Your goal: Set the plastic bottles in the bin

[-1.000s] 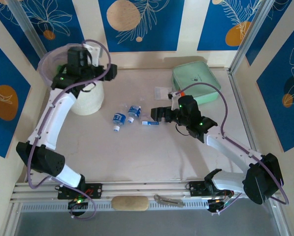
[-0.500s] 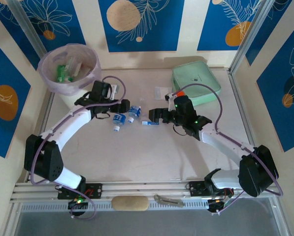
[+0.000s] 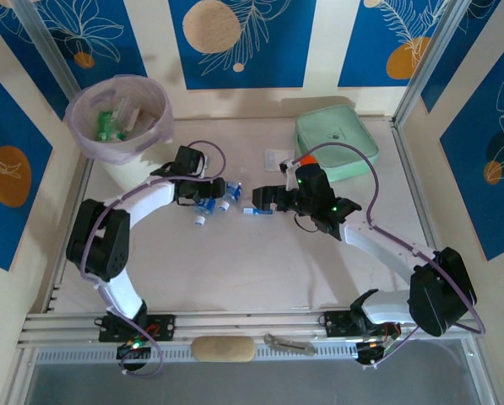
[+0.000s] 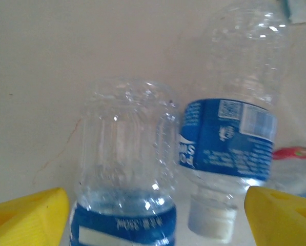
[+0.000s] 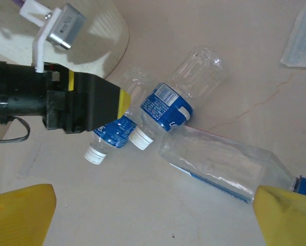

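Two small clear bottles with blue labels lie side by side mid-table: one (image 3: 203, 207) (image 4: 126, 169) (image 5: 110, 134) and its neighbour (image 3: 227, 196) (image 4: 229, 134) (image 5: 177, 100). My left gripper (image 3: 209, 192) (image 4: 155, 223) is open, low over them, its yellow fingertips (image 4: 29, 218) either side of both. A flattened clear bottle (image 3: 257, 210) (image 5: 222, 164) lies just to their right, and my open right gripper (image 3: 258, 201) (image 5: 153, 220) hovers over it. The bin (image 3: 116, 118), a white bucket with a lilac bag, stands far left holding green and clear bottles.
A mint-green case (image 3: 336, 142) lies at the far right, with an orange-capped jar (image 3: 300, 160) and a clear packet (image 3: 277, 158) (image 5: 301, 38) beside it. The left gripper's black body (image 5: 65, 102) sits close to the right gripper. The near half of the table (image 3: 260, 270) is bare.
The left arm swung from above the bin down to the two blue-labelled bottles on the table. The right gripper edged slightly left toward the flattened bottle.
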